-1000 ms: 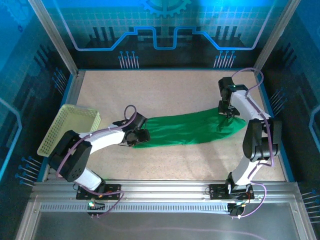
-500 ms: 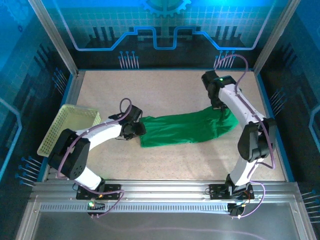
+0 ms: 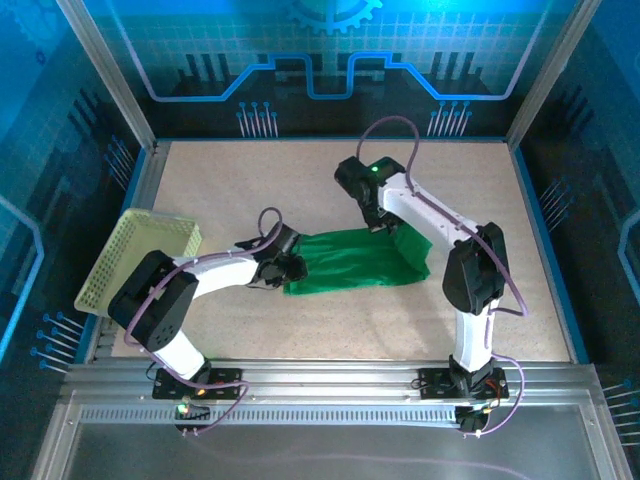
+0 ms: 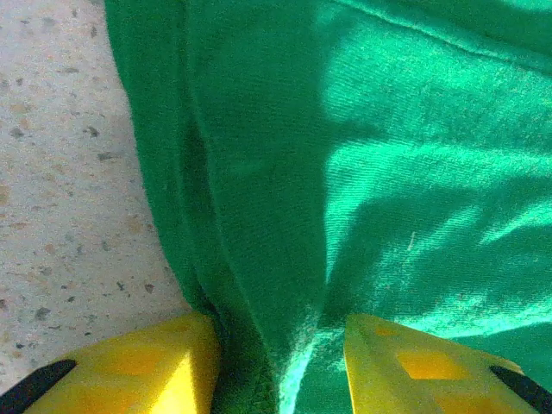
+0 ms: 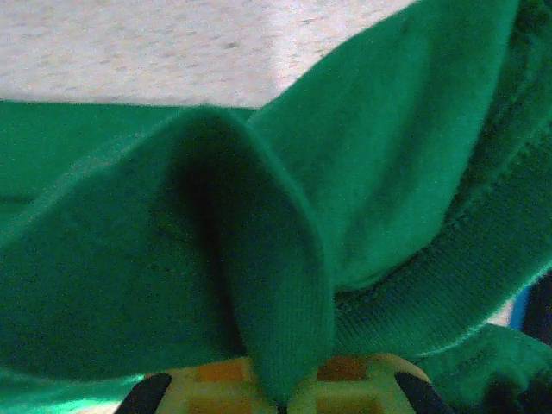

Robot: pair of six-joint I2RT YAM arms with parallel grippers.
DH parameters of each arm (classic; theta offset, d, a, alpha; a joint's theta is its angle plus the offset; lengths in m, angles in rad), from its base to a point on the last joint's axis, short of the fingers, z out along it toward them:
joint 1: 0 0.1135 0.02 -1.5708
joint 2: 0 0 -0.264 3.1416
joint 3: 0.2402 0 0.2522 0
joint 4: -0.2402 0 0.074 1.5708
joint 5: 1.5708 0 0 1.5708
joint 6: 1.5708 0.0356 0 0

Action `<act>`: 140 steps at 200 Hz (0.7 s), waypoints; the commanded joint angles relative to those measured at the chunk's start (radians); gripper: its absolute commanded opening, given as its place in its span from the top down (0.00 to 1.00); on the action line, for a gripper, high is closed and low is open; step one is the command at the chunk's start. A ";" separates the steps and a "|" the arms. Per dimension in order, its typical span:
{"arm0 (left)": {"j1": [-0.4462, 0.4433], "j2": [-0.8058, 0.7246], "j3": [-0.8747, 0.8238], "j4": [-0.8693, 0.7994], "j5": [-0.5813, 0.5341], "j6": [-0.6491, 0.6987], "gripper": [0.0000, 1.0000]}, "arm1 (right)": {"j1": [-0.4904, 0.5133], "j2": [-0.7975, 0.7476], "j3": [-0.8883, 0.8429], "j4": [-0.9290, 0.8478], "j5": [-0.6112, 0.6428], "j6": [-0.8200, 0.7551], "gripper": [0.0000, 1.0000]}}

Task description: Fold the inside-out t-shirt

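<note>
**A:** Which step is this?

**B:** Mid-fold, I reckon. The t-shirt (image 3: 350,262) lies bunched mid-table (image 3: 300,190). The right gripper (image 5: 286,390) is clamped tight on a lifted flap of it. The left gripper (image 4: 276,335) straddles the shirt's left edge, jaws partly apart, nothing pinched.

**A:** Next?

**B:** Probably lay the flap flat with edges lined up, then release.

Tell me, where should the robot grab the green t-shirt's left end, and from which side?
Pinch the bunched ridge at the left end of the t-shirt, coming low from the left along the table. There the cloth stands up in a fold between the fingers of the left pincer; the middle lies flat. The right pincer holds the other end.
</note>
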 commanded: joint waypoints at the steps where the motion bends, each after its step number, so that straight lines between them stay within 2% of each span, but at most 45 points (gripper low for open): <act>1: -0.008 -0.034 -0.071 0.041 0.017 -0.045 0.57 | 0.047 0.002 0.027 0.043 -0.143 0.066 1.00; 67: -0.005 -0.065 -0.146 0.080 -0.007 -0.050 0.58 | 0.163 0.126 0.184 0.045 -0.263 0.103 1.00; 140: -0.006 -0.117 -0.218 0.154 -0.017 -0.077 0.59 | 0.220 0.206 0.224 0.084 -0.354 0.134 1.00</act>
